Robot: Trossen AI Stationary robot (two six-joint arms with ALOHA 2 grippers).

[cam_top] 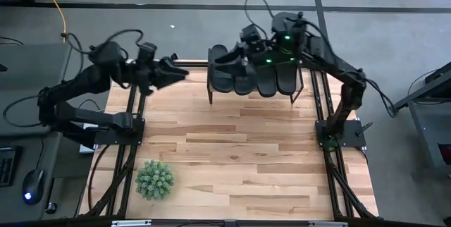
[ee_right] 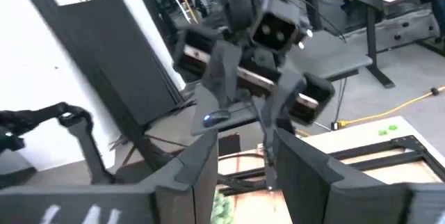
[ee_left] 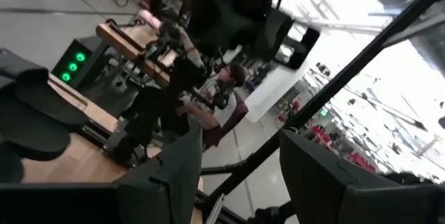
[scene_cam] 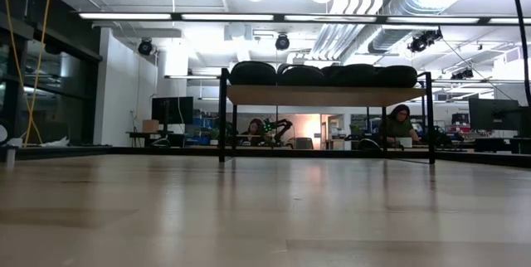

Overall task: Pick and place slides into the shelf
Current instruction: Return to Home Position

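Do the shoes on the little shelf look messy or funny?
Not really. On the low wood-topped shelf with black legs, three black slide sandals line up, and the fourth sandal, at the left end, sits straight and in line. The left gripper and right gripper hang open nearby.

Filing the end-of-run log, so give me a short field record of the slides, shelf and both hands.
slides: four, side by side on the shelf
shelf: upright at the table's far edge
left hand: open, empty, off the shelf's left end
right hand: open, empty, over the shelf
plant: table's near left corner
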